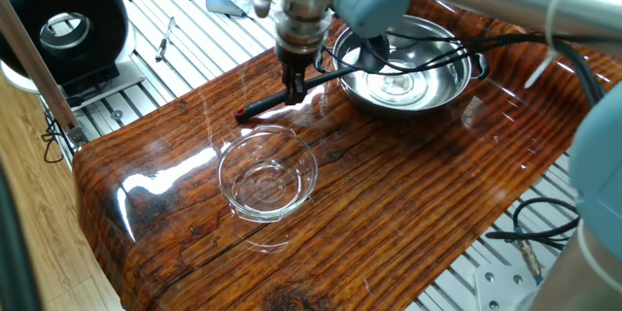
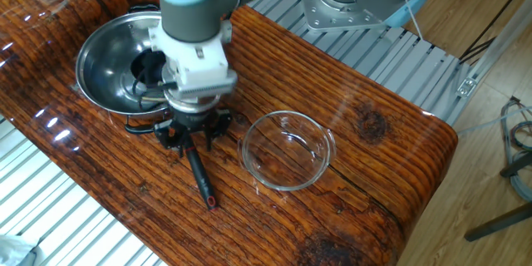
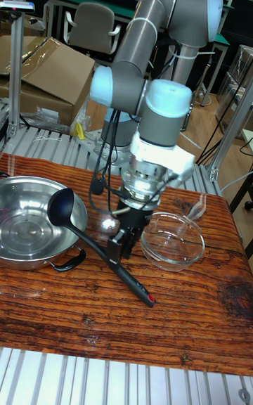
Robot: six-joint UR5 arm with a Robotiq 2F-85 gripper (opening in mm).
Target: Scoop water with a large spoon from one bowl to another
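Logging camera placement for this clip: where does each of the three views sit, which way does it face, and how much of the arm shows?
One fixed view: high, off one table end, looking down past the glass bowl to the steel bowl; wrist and gripper show.
The other fixed view: high, from the opposite side, facing the robot base; wrist and gripper show.
Tall fixed view: low, front-on; the whole arm shows.
All share the ladle, its handle at the gripper.
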